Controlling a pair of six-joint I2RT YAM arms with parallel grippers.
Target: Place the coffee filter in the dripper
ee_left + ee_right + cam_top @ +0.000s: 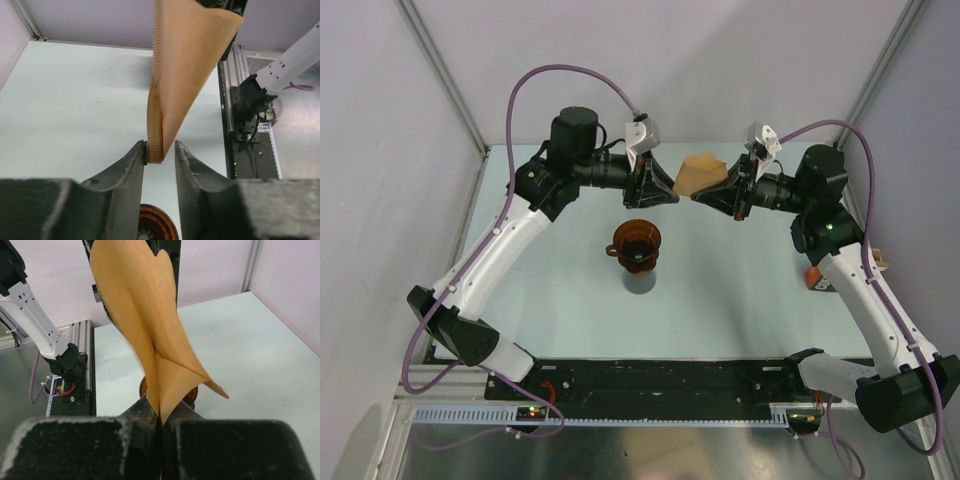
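The tan coffee filter (700,172) hangs in the air between my two grippers, above and behind the dripper. My right gripper (708,196) is shut on one edge of it; in the right wrist view the filter (145,315) rises from the closed gripper (161,415). My left gripper (665,190) is open. In the left wrist view the filter's crimped seam (155,140) sits between the fingers of the gripper (160,146), against the left finger, with a gap to the right one. The reddish-brown dripper (637,243) stands below, and shows in the wrist views (155,226) (193,396).
The dripper sits on a grey beaker (640,282) at the table's middle. An orange-brown bag (817,278) lies at the right, by the right arm. A black rail (670,380) runs along the near edge. Pale walls close in the back and sides.
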